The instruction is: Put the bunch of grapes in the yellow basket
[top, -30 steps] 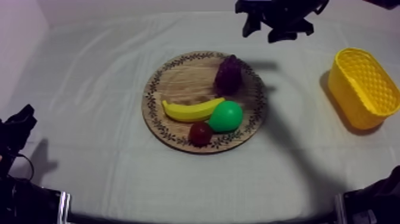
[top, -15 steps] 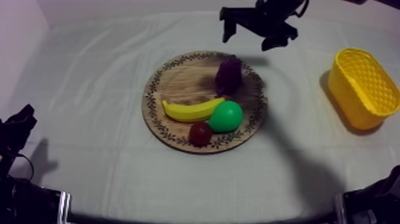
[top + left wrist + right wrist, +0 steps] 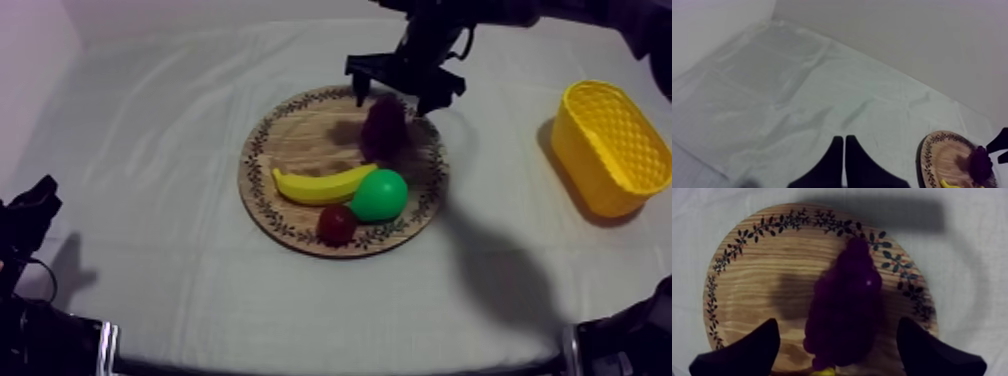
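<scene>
The dark purple bunch of grapes point(image 3: 385, 125) lies on the back right part of the round wooden board point(image 3: 262, 150). My right gripper point(image 3: 395, 95) hangs open just above the bunch, one finger at each side and not touching it. In the right wrist view the grapes point(image 3: 847, 298) lie on the board point(image 3: 757, 288) between the wide-apart fingers of the right gripper point(image 3: 838, 324). The yellow basket point(image 3: 610, 145) stands at the right side of the table. My left gripper point(image 3: 30, 215) rests low at the left; its fingers point(image 3: 844, 150) lie together as a wedge over bare cloth.
A banana point(image 3: 320, 185), a green pear point(image 3: 380, 195) and a small red fruit point(image 3: 337, 224) lie on the front half of the board, close to the grapes. From the left wrist, the board point(image 3: 942, 155) and grapes point(image 3: 979, 165) show far off.
My right gripper has come forward, leftward and down from the back of the table to just over the grapes. The fruit, the basket and the left arm have not moved.
</scene>
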Controlling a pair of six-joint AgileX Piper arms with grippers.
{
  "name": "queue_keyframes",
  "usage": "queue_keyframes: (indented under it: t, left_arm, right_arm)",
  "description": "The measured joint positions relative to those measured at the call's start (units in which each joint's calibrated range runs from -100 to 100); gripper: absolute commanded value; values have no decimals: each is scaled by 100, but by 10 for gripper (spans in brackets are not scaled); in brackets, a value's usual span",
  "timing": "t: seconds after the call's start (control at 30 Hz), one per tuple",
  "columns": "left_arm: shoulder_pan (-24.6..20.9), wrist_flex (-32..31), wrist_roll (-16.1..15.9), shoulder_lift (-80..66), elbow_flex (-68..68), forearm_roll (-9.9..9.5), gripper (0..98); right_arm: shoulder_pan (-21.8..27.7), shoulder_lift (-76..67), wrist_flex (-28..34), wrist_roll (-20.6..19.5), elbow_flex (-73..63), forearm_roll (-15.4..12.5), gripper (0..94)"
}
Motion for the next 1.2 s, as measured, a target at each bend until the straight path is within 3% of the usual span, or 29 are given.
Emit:
queue_keyframes:
  t: [0.37, 0.43, 0.53, 0.77, 0.93, 1.2]
  left_arm:
    - [0, 0, 0, 0, 0, 0, 1]
    - [0, 0, 0, 0, 0, 0, 1]
    - [0, 0, 0, 0, 0, 0, 1]
    - [0, 0, 0, 0, 0, 0, 1]
    - [0, 0, 0, 0, 0, 0, 1]
    - [0, 0, 0, 0, 0, 0, 1]
  right_arm:
    - [-9, 973, 246, -62, -708, 69, 918]
    - [-9, 1096, 338, -62, -806, 99, 873]
    - [-9, 1162, 339, -66, -850, 131, 728]
    - [-22, 961, -69, -91, -458, 256, 465]
    - [-54, 585, -43, -115, -33, 257, 387]
    - [-109, -720, 84, 8, 803, 280, 374]
